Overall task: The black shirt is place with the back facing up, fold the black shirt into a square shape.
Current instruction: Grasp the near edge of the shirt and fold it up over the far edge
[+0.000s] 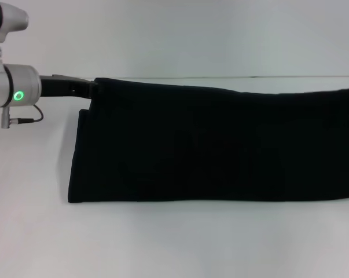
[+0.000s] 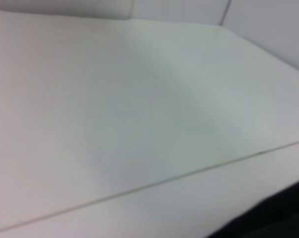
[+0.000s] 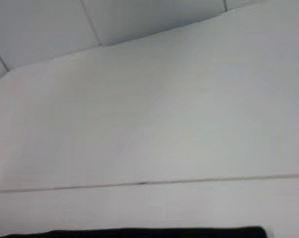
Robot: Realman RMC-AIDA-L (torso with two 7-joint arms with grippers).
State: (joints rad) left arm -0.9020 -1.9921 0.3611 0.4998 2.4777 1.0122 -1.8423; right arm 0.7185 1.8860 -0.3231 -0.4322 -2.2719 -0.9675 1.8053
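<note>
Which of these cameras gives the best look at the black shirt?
The head view: the shirt lies there as a long folded band on the table. Each wrist view catches only a dark sliver of it at the picture's edge.

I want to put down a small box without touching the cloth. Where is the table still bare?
Bare table runs along the near edge of the black shirt, and continues left of it, below the left gripper, which sits at the shirt's far left corner. A thin strip lies behind the shirt. The middle and right are covered by cloth.

1 black shirt (image 1: 220, 145), 1 arm (image 1: 15, 87), maybe 2.
</note>
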